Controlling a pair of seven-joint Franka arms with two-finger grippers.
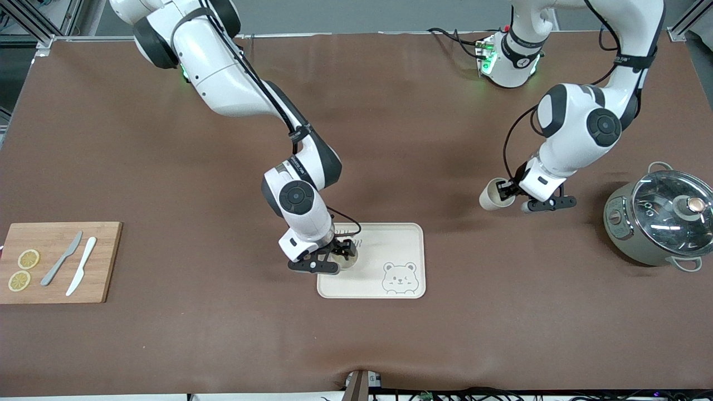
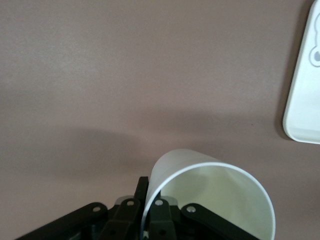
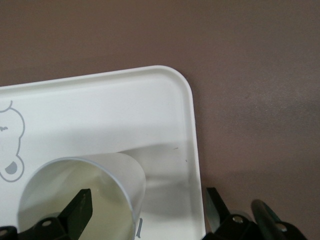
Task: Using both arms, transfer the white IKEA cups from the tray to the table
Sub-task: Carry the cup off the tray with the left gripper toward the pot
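While both arms work, status:
Right gripper (image 1: pixel 334 257): over bear tray (image 1: pixel 401 239), jaws spread, one finger inside a white cup (image 3: pixel 85 192) on the tray.
Left gripper (image 1: pixel 508 191): over bare table (image 1: pixel 167 167), clamping second cup (image 1: pixel 494 194) by its rim, tilted.

I see one white IKEA cup (image 1: pixel 348 260) on the bear tray (image 1: pixel 390 245). At the tray's three o'clock sits the lidded pot (image 1: pixel 657 223), toward the left arm's end. At its nine o'clock lies the cutting board (image 1: pixel 106 262), holding two knives (image 1: pixel 72 264).
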